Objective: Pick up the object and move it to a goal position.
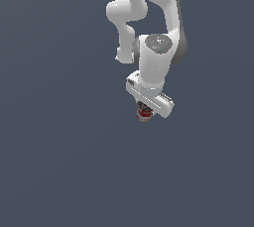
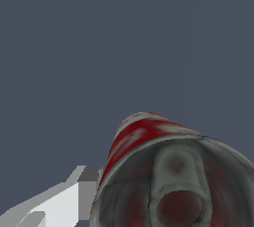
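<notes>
Red-and-white can [image 1: 144, 114] between white gripper [image 1: 147, 108] jaws, grey surroundings

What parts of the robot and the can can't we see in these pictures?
- Exterior view: the gripper fingers hide behind the white hand, so their grip is unclear.
- Exterior view: the can is tiny and half covered by the hand.
- Wrist view: the can is cut off by the picture's edge; one finger shows.
</notes>
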You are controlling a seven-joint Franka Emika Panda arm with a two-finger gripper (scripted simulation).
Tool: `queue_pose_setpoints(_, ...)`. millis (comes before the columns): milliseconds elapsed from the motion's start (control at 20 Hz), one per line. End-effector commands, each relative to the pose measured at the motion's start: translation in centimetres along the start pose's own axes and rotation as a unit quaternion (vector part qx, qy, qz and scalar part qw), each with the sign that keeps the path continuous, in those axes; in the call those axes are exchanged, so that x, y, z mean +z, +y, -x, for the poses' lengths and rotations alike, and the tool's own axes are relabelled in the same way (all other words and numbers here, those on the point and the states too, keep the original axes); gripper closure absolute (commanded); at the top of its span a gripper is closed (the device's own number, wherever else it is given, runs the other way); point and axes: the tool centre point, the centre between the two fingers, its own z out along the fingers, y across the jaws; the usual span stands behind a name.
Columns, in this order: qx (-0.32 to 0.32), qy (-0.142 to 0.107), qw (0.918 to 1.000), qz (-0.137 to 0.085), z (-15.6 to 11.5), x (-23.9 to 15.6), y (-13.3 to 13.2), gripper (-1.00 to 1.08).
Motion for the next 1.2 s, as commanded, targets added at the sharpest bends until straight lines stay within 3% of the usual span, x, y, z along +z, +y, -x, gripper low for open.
queue_pose_setpoints(0,0.0,0.001,1.0,-0.002,0.3,-2.7,-1.0,1.08)
queue_pose_setpoints(650,0.0,0.002,1.0,-0.001,1.9,-15.7,-5.9,1.08)
queue_pose_setpoints(1150,0.0,0.001,1.0,-0.002,2.5,-21.0,-8.2,1.08)
